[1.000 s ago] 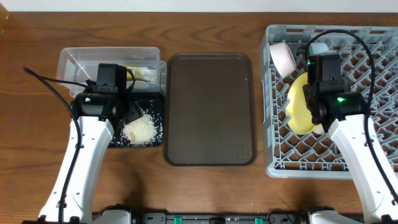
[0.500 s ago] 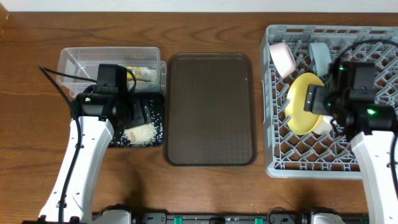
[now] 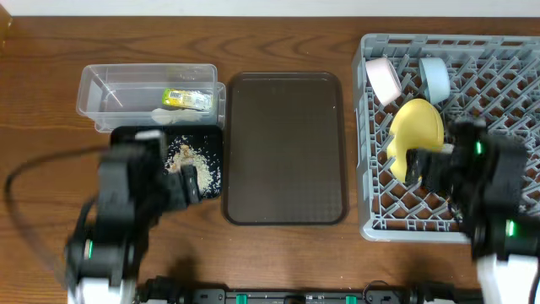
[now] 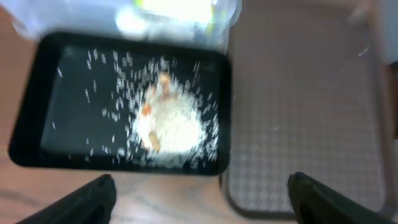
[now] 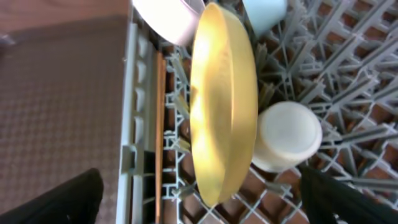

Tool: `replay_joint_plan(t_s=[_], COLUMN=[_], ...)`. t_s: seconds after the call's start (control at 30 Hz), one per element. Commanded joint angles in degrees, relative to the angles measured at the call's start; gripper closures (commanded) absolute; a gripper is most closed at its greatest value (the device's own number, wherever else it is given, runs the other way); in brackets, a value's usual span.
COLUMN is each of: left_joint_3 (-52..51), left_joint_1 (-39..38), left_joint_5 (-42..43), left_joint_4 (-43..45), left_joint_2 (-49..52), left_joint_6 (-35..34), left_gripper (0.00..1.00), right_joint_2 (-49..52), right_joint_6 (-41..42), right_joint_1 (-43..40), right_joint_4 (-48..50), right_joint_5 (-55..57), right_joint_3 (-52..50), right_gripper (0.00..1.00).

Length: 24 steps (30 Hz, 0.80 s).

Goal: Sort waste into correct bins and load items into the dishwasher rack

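The grey dishwasher rack holds the yellow plate on edge, a white bowl and a light blue bowl. In the right wrist view the plate stands between pegs, with the white cup to its right and the chopsticks along the rack wall. My right gripper is open just short of the plate's near edge, apart from it. The wrapper lies in the clear tub. Rice scraps lie heaped in the black tray. My left gripper is open over bare table in front of that tray.
A large brown serving tray lies between the bins and the rack. Its corner sits right beside the black tray. Both arms are blurred near the table's front edge.
My left arm has pulled back toward the front edge, uncovering the rice in the black tray. My right gripper has opened off the yellow plate and drawn back; the plate stays standing in the rack.
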Motion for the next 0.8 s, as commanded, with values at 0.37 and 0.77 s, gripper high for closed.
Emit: replay_joint_plan(t_s=[0.37,0.77], left_joint_3=[-4.57,-4.57], left_joint_1=[0.13,0.13], left_joint_5=[0.35,0.35], left_joint_4=[3.15,3.17], left_joint_2=[-18.14,-18.14], left_joint_6=[1.31,1.33], left_gripper=[0.06,0.06], right_joint_2=[-20.37,-20.37], right_joint_6=[-0.39,-0.39], right_joint_1=[-0.17,-0.17], right_joint_4=[-8.26,-16.37], right_joint_5=[3.17,3.19], right_joint_3=[-11.39,-11.39], right_gripper=[0.01,0.01])
